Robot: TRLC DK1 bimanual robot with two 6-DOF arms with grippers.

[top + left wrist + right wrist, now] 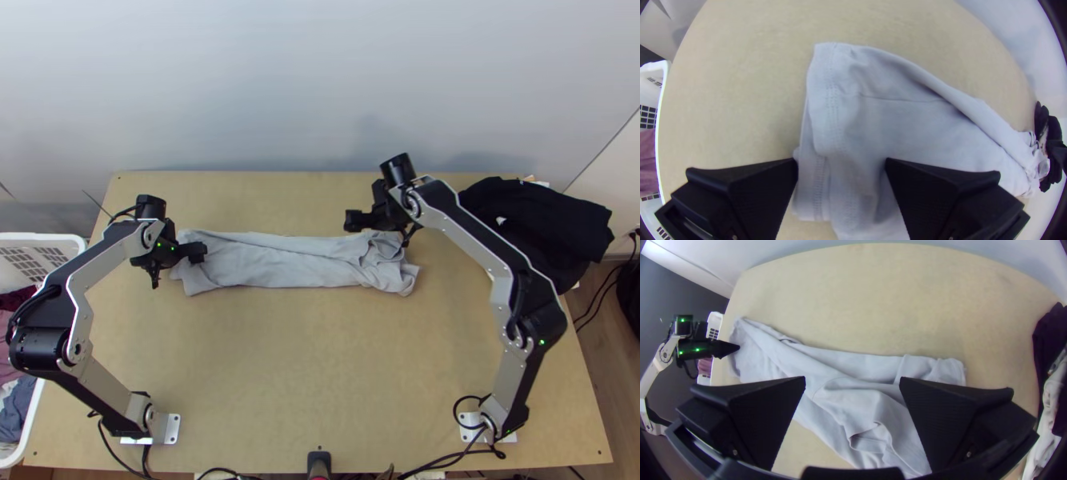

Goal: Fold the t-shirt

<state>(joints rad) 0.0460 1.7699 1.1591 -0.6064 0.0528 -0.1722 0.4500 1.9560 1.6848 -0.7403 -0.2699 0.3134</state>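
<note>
The light grey t-shirt (280, 260) lies in a long narrow folded strip across the table, with creased, bunched fabric at its right end. In the top view my left gripper (196, 252) is over the strip's left end; my right gripper (352, 221) is just above the right part's far edge. The left wrist view shows my left gripper (841, 171) open above the hemmed end of the shirt (907, 120). In the right wrist view my right gripper (852, 386) stands open over the wrinkled part of the shirt (827, 369).
Dark clothing (544, 224) is heaped at the table's far right corner. A white basket (78, 244) with clothes stands beyond the left edge. Bare wooden table (320, 360) stretches between the shirt and the arms' bases.
</note>
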